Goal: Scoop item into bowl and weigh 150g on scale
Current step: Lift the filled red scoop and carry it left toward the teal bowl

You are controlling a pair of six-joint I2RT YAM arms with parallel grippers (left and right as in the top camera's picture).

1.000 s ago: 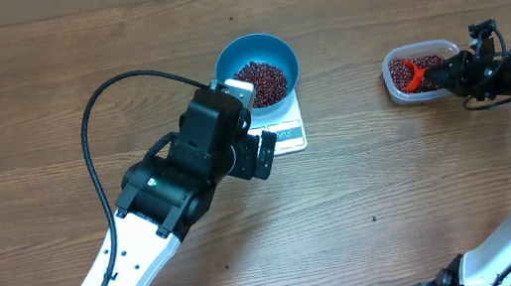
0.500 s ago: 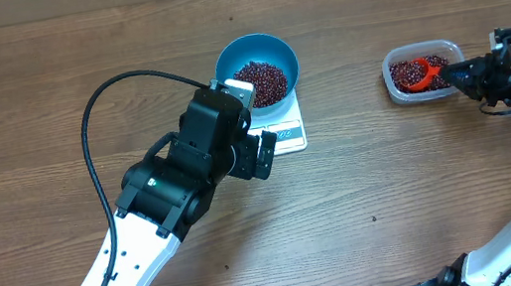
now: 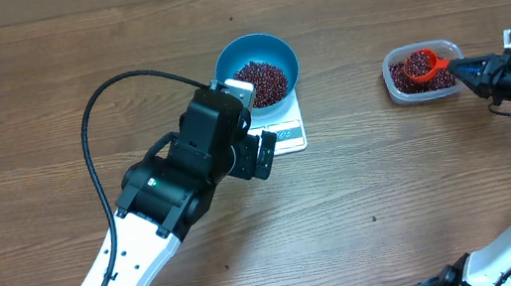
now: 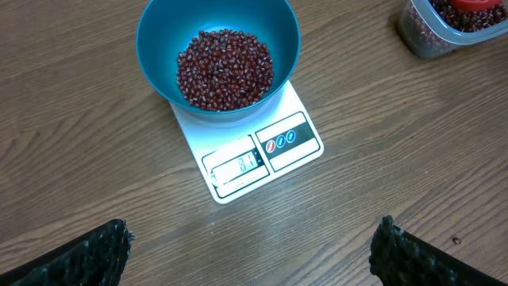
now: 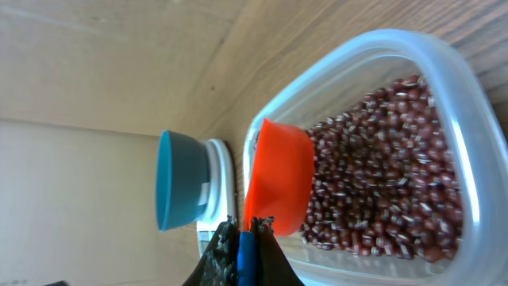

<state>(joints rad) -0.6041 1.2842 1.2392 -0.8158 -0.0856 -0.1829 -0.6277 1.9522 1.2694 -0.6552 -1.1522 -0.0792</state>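
Right end effector [image 5: 242, 245] grips the scoop [image 5: 278, 175] level over the container [image 5: 444, 56] so no beans [image 5: 373, 159] spill; left end effector [image 4: 254, 250] hangs open, empty, watching the scale [image 4: 305, 144].

The only writing I can find sits on the white kitchen scale [image 4: 305, 131], in the middle of the left wrist view. Its little display [image 4: 240, 165] on the front edge shows dark digits. The clearest two look something like an 8 and a 1, though they're too blurred to be sure of. Just right of it are three round blue-outlined buttons [image 4: 280, 142], each bearing a slanted mark, one reddish, two blue. From overhead the display is only a smudge.
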